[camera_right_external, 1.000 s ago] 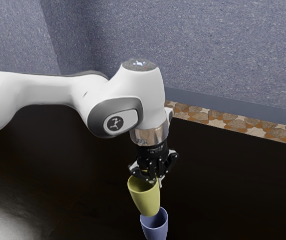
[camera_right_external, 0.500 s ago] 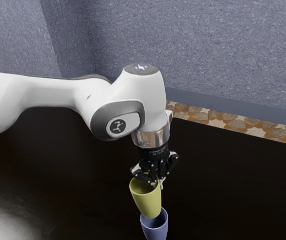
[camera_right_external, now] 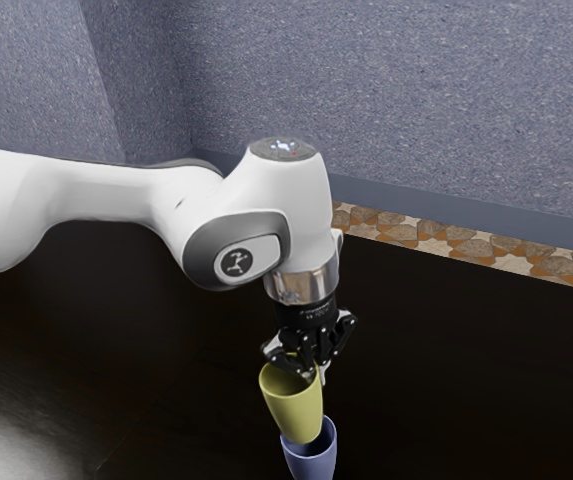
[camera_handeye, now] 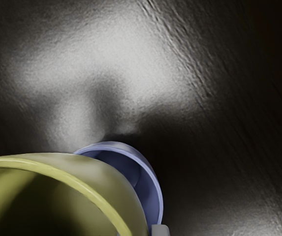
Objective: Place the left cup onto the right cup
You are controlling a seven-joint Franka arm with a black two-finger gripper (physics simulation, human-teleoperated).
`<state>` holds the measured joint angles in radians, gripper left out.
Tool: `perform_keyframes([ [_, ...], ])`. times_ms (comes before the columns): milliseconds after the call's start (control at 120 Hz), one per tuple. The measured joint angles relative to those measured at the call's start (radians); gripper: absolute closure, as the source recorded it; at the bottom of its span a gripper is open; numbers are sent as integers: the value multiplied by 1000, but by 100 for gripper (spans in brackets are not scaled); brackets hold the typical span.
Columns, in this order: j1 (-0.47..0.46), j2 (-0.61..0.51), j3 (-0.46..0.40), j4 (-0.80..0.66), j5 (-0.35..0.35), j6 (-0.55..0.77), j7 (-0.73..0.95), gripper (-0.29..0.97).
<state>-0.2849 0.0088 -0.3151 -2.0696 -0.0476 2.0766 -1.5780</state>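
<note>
Yellow cup (camera_right_external: 293,412) hung tilted from the gripper (camera_right_external: 304,368), which was clamped on its rim wall, w/ its base at the mouth of the blue cup (camera_right_external: 313,462) on the table (camera_right_external: 466,350). Rim grip prob. left the base free to nest
</note>
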Motion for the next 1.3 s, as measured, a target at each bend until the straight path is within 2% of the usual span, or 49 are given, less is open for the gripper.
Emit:
perform_keyframes([
  [817, -58, 20, -5, -20, 1, 33, -21, 78],
  [1058, -34, 17, -3, -34, 10, 32, -7, 30],
  [1167, -26, 15, -2, -40, 11, 31, -2, 18],
  [1300, -21, 14, 0, -43, 14, 30, 4, 10],
])
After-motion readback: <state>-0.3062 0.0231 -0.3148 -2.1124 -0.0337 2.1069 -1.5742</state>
